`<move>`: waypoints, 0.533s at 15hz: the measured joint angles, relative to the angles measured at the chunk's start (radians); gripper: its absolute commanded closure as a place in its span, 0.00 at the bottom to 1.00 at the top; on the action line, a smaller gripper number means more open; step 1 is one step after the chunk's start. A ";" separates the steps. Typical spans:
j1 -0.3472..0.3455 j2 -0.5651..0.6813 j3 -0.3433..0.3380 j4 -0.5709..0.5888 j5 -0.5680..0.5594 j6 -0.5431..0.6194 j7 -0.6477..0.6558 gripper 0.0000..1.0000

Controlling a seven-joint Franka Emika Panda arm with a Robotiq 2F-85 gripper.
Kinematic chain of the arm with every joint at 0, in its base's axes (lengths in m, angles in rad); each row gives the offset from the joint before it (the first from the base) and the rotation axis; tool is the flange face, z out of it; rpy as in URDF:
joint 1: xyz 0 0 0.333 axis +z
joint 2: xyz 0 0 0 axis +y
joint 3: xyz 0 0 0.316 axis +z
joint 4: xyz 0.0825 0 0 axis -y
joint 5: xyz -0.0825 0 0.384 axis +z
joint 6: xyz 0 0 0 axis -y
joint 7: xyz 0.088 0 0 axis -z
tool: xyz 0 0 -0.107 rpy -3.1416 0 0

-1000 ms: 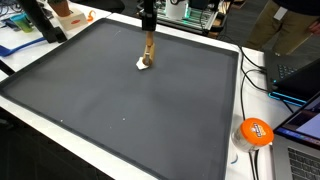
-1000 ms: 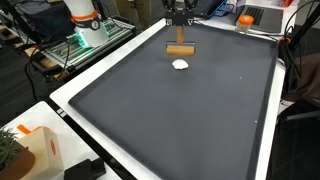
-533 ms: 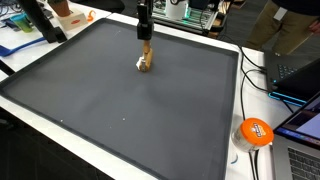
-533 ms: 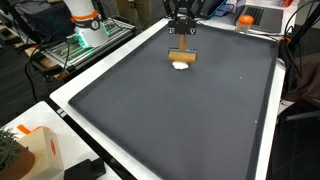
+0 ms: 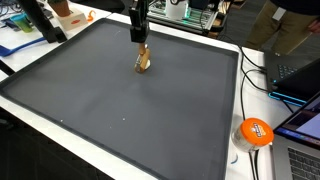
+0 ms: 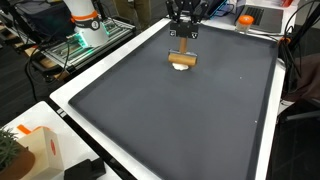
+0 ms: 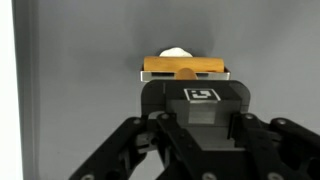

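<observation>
A wide dark mat (image 5: 90, 100) fills the left and middle of the scene, most of it bare. Near the middle of its far side the gripper (image 6: 182, 33) hangs straight down. Its fingers are drawn in narrow on the upright handle (image 6: 182, 46) of a wooden roller (image 6: 182, 60). In the wrist view a dark block (image 7: 200, 110) with a printed tag sits between the fingers, so the hold looks firm, though the fingertips themselves are hidden there. The roller lies level and crosswise, low at the mat. A small white lump (image 6: 180, 68) sits against its long edge, on the far side of the roller as the wrist camera sees it, just left of the roller's middle. The step in hand appears to be working the roller over that lump. Doing it well probably depends on keeping the bar's lower edge flat on the mat, so that nothing can slip under it. The lump should also stay close to the roller's centre, because it could roll off round the left end if it drifts further that way. A slow, straight stroke with no twist of the wrist would suit. Only light downward pressure seems wise, since a hard press on a grippy mat could make the handle pivot in the fingers. To the right, past the mat's edge, an orange-lidded jar (image 5: 255, 131) and a laptop (image 5: 300, 70) lie well apart from the work.
</observation>
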 measured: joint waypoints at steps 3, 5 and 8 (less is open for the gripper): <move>0.012 0.023 -0.010 0.031 -0.020 -0.026 0.038 0.78; 0.022 0.031 -0.018 0.042 -0.051 -0.036 0.085 0.78; 0.029 0.050 -0.033 0.054 -0.103 -0.048 0.133 0.78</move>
